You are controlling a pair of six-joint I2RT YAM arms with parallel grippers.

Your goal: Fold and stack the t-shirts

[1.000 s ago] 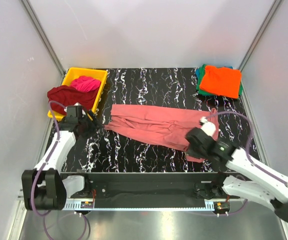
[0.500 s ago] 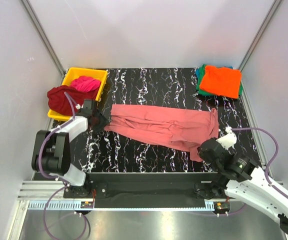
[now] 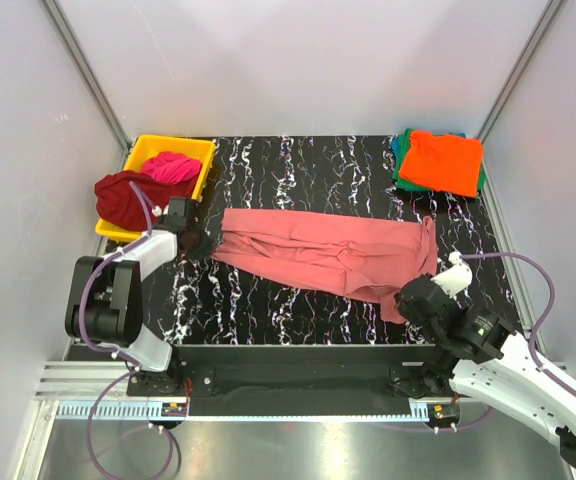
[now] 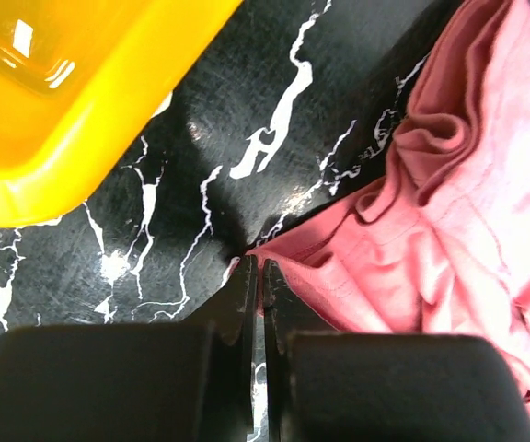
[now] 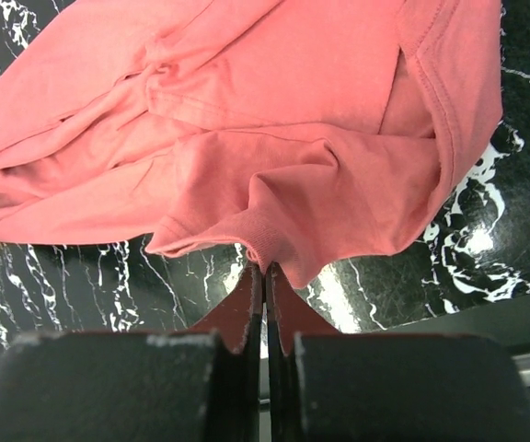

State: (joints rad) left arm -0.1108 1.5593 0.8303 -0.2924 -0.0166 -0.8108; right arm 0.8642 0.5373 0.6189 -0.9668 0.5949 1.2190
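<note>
A salmon-pink t-shirt [image 3: 318,250] lies crumpled lengthwise across the black marbled table. My left gripper [image 3: 197,243] sits at the shirt's left corner. In the left wrist view the gripper [image 4: 258,267] is shut, with the corner of the pink t-shirt [image 4: 449,230] pinched at its tips. My right gripper [image 3: 409,300] is at the shirt's near right end. In the right wrist view it [image 5: 265,270] is shut on a ribbed edge of the pink t-shirt [image 5: 274,138]. An orange folded t-shirt [image 3: 442,161] tops a green one at the back right.
A yellow bin [image 3: 193,146] stands at the back left, close to my left gripper, its wall [image 4: 90,101] filling the left wrist view's corner. It holds a magenta shirt [image 3: 171,166], and a dark red shirt [image 3: 126,196] hangs over its rim. Grey walls enclose the table.
My left gripper moved right to the shirt's left corner and shut on it. My right arm drew back toward the near edge with the shirt's right end, then stayed.
</note>
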